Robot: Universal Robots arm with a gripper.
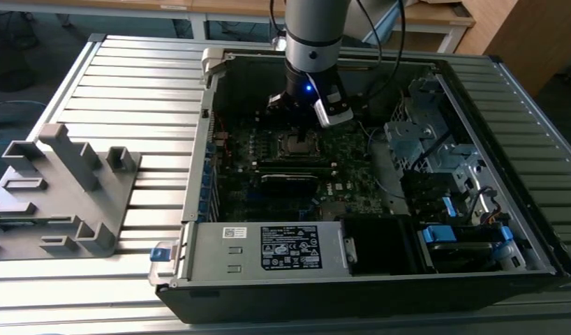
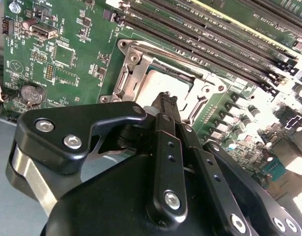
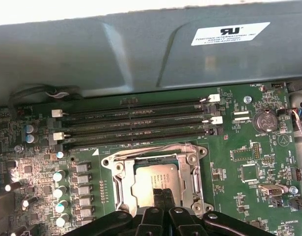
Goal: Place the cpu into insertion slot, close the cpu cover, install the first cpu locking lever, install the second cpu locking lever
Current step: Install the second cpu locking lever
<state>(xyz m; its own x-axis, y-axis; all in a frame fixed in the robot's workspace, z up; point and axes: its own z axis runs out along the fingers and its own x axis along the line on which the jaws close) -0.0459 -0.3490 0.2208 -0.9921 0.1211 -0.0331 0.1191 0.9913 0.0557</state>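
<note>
The black gripper (image 3: 161,192), its fingers pressed together, touches the dull silver square cpu (image 3: 158,181). The cpu lies in the dark square insertion slot (image 3: 125,184) on the green motherboard (image 3: 249,147), with the shiny silver cpu cover (image 3: 190,189) around it.

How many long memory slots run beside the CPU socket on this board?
8, lying parallel side by side on the green motherboard, four between the insertion slot and the case wall and four on the insertion slot's other side.
</note>
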